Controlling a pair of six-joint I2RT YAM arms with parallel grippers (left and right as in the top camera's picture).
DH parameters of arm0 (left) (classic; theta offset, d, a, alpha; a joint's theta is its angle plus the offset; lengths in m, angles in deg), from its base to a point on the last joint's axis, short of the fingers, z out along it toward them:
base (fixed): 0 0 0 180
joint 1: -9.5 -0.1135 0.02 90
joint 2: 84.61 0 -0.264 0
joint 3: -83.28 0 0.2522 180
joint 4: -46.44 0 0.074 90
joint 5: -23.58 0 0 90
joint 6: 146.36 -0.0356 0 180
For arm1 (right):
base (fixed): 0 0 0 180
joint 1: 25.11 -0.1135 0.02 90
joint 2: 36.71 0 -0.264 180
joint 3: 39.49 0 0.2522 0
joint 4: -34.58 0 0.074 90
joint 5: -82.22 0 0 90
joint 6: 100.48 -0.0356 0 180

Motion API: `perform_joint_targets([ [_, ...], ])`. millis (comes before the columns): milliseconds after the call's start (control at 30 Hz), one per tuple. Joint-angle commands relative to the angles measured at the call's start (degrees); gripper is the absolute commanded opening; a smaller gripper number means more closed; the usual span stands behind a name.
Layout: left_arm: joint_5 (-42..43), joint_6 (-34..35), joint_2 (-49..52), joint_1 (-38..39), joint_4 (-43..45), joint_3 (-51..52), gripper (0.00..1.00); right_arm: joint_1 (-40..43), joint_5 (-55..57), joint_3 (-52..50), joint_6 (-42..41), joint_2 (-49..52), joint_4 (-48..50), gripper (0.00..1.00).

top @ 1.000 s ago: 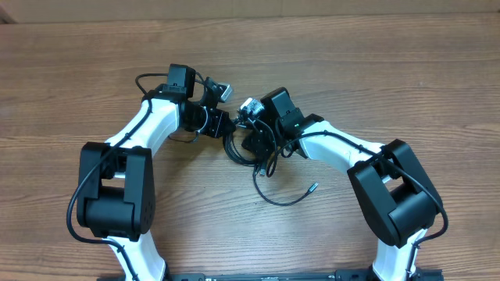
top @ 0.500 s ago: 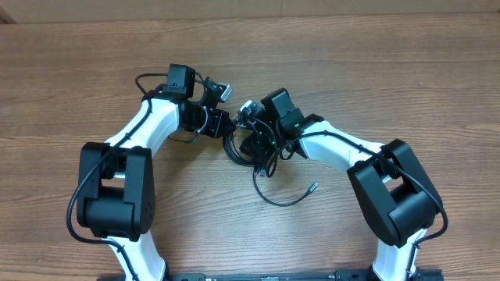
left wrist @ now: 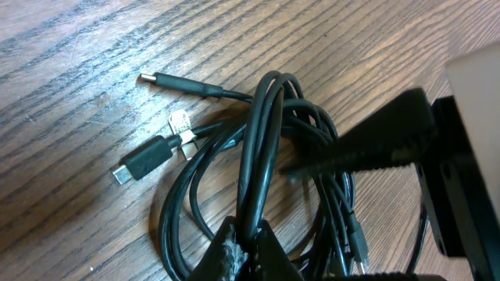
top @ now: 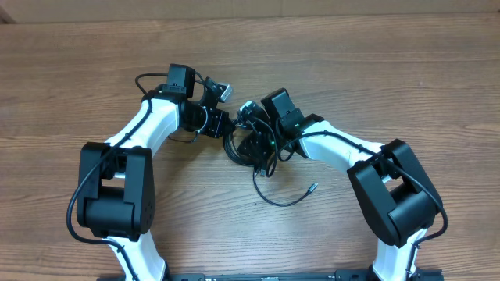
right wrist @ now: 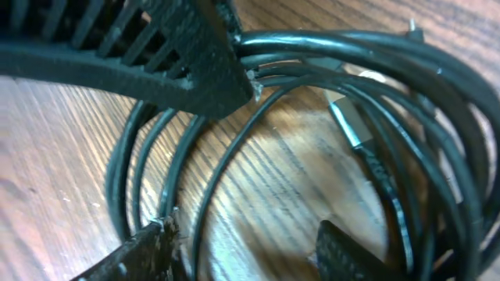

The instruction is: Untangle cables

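The cables [top: 248,152] lie in one tangled bundle on the desk [top: 375,62]. From overhead, the two arms meeting above the bundle hide most of it. One loose strand curls out of the bundle toward the arm bases and ends in a small plug [top: 314,186]. Your left gripper [left wrist: 246,248] is pressed together on one loop of the bundle, with its fingers cut off by the frame edge. Your right gripper [right wrist: 199,156] stands spread. One thin strand runs between its fingers, and the upper strands are clear of them. Inside the bundle you cannot tell which strand belongs to which cable.
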Motion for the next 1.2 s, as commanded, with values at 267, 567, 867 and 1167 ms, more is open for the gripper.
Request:
perform_joint_targets([
  [267,-0.9,1.8,0.5,-0.3,0.3,-1.1,0.04,-0.7,-2.7,0.0,-12.1,-0.1,-2.6,0.48],
  [567,-3.0,3.0,0.5,-0.3,0.4,-1.1,0.04,0.7,-2.2,3.9,-4.6,-7.1,-2.6,0.56],
  [867,-2.9,3.0,0.5,-0.3,0.6,-1.1,0.04,0.7,4.0,2.6,4.5,-5.5,-0.7,0.65],
  [1167,-2.6,3.0,0.5,-0.3,0.6,-1.1,0.04,0.5,4.0,2.6,5.8,-1.0,-0.2,0.65],
])
